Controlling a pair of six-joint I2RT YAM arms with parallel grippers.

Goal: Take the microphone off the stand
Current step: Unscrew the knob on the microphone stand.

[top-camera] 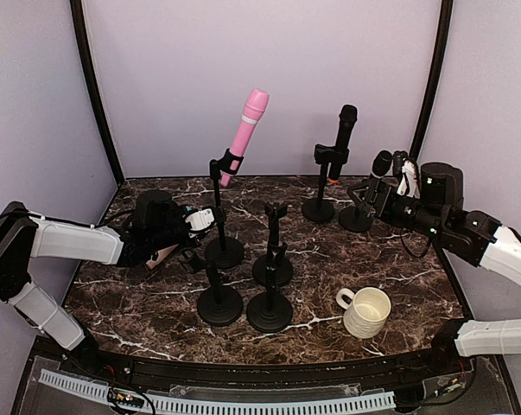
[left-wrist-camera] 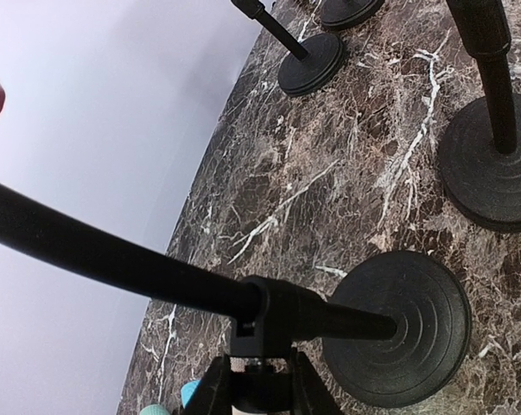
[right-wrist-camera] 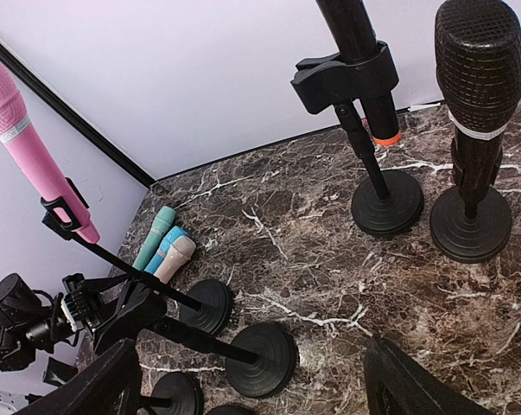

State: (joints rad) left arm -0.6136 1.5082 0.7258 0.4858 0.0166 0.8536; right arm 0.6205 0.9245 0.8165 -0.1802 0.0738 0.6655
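Pink microphone (top-camera: 245,134), clipped atop its stand (top-camera: 219,203), long axis tilted head toward 1 o'clock, is located at 1 o'clock from the nearer left gripper (top-camera: 206,220), clamped narrowly on the stand; right gripper (right-wrist-camera: 256,385) is spread wide, well apart.

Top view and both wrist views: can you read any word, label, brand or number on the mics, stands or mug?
No readable text in any view.
pink microphone: plain white band, no lettering.
black microphone with orange ring: no marking shows.
black microphone with white band: band looks blank.
mug: plain.
stands: no labels visible.
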